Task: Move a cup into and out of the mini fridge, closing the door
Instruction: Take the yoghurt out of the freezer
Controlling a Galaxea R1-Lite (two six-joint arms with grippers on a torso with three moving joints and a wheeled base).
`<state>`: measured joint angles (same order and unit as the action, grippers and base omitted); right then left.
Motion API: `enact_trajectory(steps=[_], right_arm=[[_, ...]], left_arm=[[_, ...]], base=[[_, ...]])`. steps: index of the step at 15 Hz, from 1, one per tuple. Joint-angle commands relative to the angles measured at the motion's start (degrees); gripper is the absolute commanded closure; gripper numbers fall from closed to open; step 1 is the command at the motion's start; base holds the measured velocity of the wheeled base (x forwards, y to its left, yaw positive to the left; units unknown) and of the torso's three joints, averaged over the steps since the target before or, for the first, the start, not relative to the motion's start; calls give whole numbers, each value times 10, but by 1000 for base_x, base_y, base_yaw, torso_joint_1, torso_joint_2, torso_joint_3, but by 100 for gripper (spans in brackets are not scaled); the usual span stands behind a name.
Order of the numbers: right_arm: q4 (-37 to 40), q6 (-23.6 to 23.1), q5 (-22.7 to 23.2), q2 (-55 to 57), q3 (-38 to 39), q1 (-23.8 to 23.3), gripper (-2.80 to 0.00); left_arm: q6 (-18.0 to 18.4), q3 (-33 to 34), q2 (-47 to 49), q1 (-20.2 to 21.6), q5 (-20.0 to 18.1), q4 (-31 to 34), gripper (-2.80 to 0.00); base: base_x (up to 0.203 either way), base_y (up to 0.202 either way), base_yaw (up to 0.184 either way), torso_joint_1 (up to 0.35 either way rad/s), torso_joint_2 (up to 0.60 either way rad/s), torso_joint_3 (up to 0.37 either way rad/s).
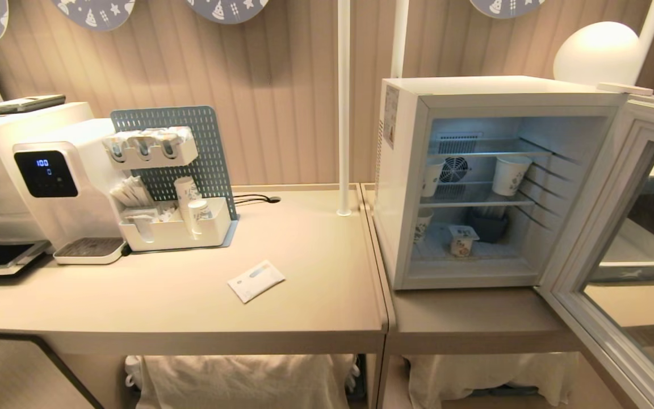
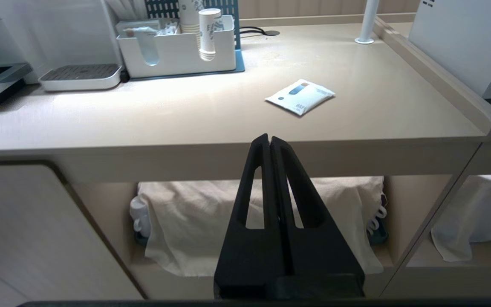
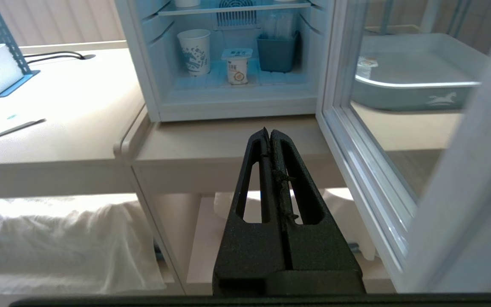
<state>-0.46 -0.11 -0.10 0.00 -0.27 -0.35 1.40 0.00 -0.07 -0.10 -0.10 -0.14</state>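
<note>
**Fridge open, cup on its floor, both grippers pressed together and empty**

Starting at the far left of the head view, a white water dispenser (image 1: 60, 187) with a dark display stands on the beige counter (image 1: 304, 307), its drip tray in front of it. Just beside it sits a white organizer (image 1: 176, 227) backed by a blue pegboard, holding stacked paper cups and sachets. In front of that, lying flat on bare counter, is a small white packet (image 1: 256, 280). A white pole (image 1: 343, 108) rises from the counter near the seam between the two tables.

The left gripper (image 2: 269, 138) hangs in front of the counter's edge, below the packet's level, its two black fingers pressed flat against each other with nothing between them and touching nothing.

Right of the seam stands the mini fridge (image 1: 403, 170), lit inside. A tall paper cup (image 1: 511, 175) is on the middle wire shelf, another stands at the left of the bottom level, and a dark blue bin is at the back. The cup (image 1: 462, 240), short with a flat lid, stands upright on the fridge floor between the lower paper cup and the bin, touching neither.

The right gripper (image 3: 269, 132) hangs before the second table's edge, in line with the fridge opening, fingers closed tight together, empty and clear of everything.

The door (image 1: 628, 238) stands swung wide to the right, a pale blue tray showing through its glass.
</note>
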Motion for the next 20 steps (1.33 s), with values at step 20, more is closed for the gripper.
enact_trajectory(steps=[20], right_arm=[[1, -1, 0, 0, 0, 0, 0]], left_arm=[[-3, 0, 1, 0, 0, 0, 0]], base=[[43, 0, 0, 1, 1, -36]])
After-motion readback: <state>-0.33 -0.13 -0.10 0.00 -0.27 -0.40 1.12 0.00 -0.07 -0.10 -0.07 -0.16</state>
